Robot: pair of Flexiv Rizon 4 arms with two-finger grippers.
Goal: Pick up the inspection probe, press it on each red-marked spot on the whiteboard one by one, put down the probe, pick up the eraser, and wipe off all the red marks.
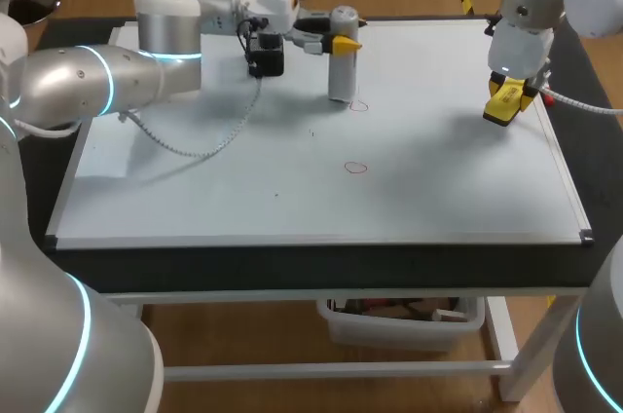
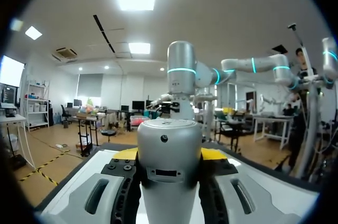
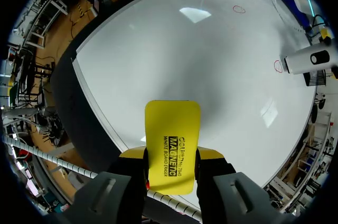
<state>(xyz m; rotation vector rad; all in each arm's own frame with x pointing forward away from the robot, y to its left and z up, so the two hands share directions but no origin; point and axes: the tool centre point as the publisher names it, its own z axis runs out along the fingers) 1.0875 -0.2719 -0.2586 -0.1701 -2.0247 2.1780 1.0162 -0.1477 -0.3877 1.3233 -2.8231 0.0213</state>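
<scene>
At upper centre, the left claw (image 1: 341,43) clenches the grey cylindrical probe (image 1: 342,72) upright, its foot just beside a red ring (image 1: 359,104) on the white whiteboard surface (image 1: 438,189), apparently for pressing, while at upper right the right claw (image 1: 508,99) grips the flat yellow eraser (image 1: 501,111), seemingly ready for wiping.

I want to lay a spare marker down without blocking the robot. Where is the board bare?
Bare: the near strip of the white whiteboard, in front of the nearer red circle, and the stretch between the silver cylindrical probe and the yellow eraser. Crowded: the far left under the left arm and cable, and around the probe by the farther red circle.
</scene>
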